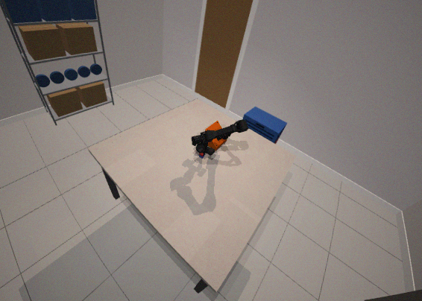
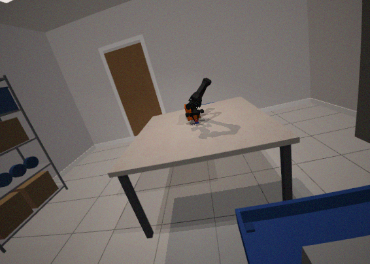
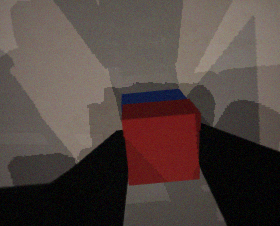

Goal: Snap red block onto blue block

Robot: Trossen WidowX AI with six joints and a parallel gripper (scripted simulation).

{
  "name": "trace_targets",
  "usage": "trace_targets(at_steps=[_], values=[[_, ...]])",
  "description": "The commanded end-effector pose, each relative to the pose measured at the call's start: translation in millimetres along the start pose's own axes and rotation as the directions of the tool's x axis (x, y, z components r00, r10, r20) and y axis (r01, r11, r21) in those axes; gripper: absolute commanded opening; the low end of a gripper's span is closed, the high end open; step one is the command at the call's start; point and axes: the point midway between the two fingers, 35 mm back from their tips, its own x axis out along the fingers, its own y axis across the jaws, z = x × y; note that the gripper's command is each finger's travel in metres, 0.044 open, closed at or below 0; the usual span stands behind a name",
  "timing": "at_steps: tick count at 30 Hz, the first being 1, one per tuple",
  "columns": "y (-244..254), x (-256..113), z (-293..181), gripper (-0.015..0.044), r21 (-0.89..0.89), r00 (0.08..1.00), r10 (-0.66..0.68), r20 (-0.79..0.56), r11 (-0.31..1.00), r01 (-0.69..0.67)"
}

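Wrist: black end effector (image 3: 162,152) grips smooth, square-faced red block (image 3: 162,149).

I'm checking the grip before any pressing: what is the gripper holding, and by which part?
The red block, gripped by two opposite sides between the fingers.

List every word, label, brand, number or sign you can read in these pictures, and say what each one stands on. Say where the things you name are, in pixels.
None can be read: the red block (image 3: 162,150) and blue block (image 3: 152,97) show plain faces, and the arm (image 1: 224,132) (image 2: 200,93) is too small to read any marking on.
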Motion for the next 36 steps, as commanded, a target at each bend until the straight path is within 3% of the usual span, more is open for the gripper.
trace_targets(at_steps=[1, 12, 20, 28, 34, 36], values=[[0.6, 2.7, -0.7, 0.0000, 0.004, 1.000, 0.004, -0.001, 1.000, -0.004], [-0.5, 1.6, 0.8, 0.0000, 0.002, 1.000, -0.001, 0.003, 1.000, 0.001], [-0.5, 1.6, 0.8, 0.0210, 0.002, 1.000, -0.001, 0.003, 1.000, 0.001], [-0.9, -0.9, 1.3, 0.0220, 0.002, 1.000, -0.002, 0.003, 1.000, 0.002], [-3.0, -87.7, 2.9, 0.0220, 0.005, 1.000, -0.003, -0.002, 1.000, 0.003], [-1.8, -99.2, 1.1, 0.0220, 0.005, 1.000, -0.001, -0.003, 1.000, 0.001]])
